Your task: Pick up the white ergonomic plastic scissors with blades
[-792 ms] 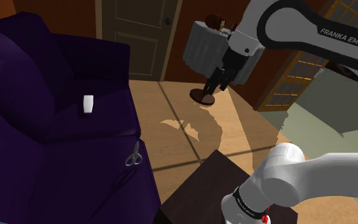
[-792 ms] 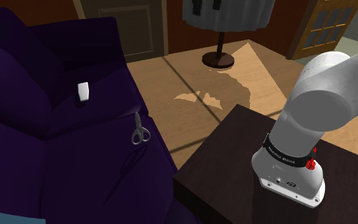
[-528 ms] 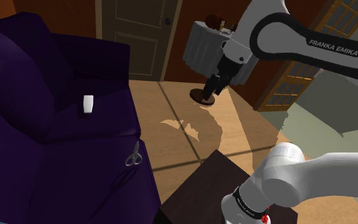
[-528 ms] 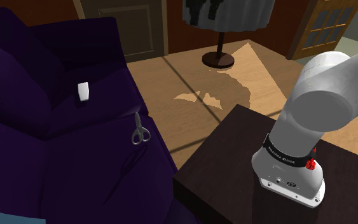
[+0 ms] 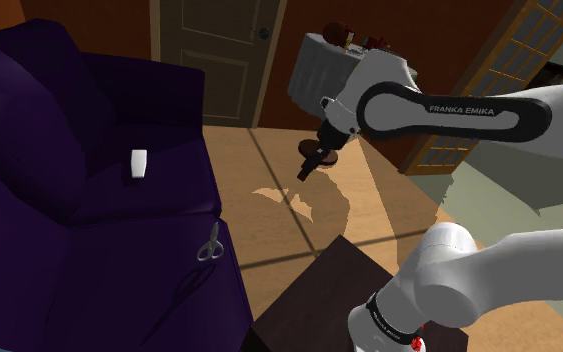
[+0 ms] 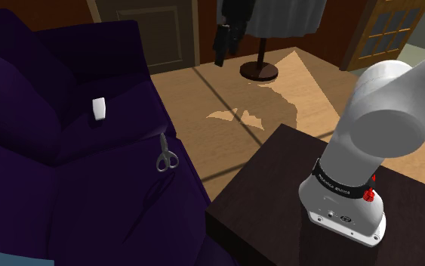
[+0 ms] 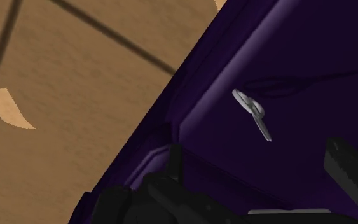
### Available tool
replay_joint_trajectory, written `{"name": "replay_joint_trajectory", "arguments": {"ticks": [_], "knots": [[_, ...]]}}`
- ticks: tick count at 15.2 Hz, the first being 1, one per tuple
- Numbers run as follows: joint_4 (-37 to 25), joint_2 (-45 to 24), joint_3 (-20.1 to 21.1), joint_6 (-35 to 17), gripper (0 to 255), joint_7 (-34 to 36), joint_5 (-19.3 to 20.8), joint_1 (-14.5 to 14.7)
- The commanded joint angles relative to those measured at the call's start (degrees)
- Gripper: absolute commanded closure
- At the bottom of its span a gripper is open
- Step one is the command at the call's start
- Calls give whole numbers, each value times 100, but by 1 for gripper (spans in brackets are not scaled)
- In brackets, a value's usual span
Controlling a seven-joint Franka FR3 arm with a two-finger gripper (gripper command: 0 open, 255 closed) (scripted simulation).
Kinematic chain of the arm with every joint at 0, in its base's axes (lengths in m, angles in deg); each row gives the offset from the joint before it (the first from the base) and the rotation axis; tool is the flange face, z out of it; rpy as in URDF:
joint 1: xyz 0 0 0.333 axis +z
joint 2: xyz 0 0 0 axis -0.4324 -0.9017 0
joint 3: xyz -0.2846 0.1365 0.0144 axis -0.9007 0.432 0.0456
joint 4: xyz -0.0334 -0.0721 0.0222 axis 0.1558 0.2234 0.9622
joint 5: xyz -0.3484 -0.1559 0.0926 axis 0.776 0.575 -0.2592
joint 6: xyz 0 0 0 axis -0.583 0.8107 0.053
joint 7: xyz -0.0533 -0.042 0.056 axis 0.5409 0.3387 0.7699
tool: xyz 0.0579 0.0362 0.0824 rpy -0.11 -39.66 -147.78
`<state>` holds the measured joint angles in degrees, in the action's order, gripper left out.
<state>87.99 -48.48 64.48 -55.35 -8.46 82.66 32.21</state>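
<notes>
1. A dark purple sofa [image 5: 49, 120] sits at the shoulder view's left; everything below is placed against it.
2. A small white block [image 5: 139, 163] lies on the sofa's seat, well in from its edge.
3. The scissors [image 5: 209, 243], pale grey-white, stand upright on their handles on the sofa's cushion, close to the edge that meets the floor and apart from the block. Nothing touches them.
4. A wooden floor [image 5: 269, 225] runs along that sofa edge, and a brown door [image 5: 219, 50] stands beyond the sofa's far end.
5. The fingers [image 5: 306, 170] hang in the air over the floor, off the sofa and well apart from the scissors. In the wrist view they stand apart with nothing clasped, and the scissors stand ahead of them on the sofa's purple cushion.
6. A small round table with a pale cloth stands on the floor, farther from the sofa than the fingers.
7. The dark box stand [image 5: 314, 295] sits beside the sofa's near end and carries the white arm [image 5: 449, 290].
</notes>
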Motion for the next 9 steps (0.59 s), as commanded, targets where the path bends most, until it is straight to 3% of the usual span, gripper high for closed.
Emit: {"name": "replay_joint_trajectory", "arguments": {"ticks": [1, 6, 9], "knots": [[304, -180, -155, -604, 0, -370, -48, 139], [645, -1049, -666, -2018, 0, -1433, -366, 670], [696, -1715, -1088, -2836, 0, -2269, -822, 1193]]}}
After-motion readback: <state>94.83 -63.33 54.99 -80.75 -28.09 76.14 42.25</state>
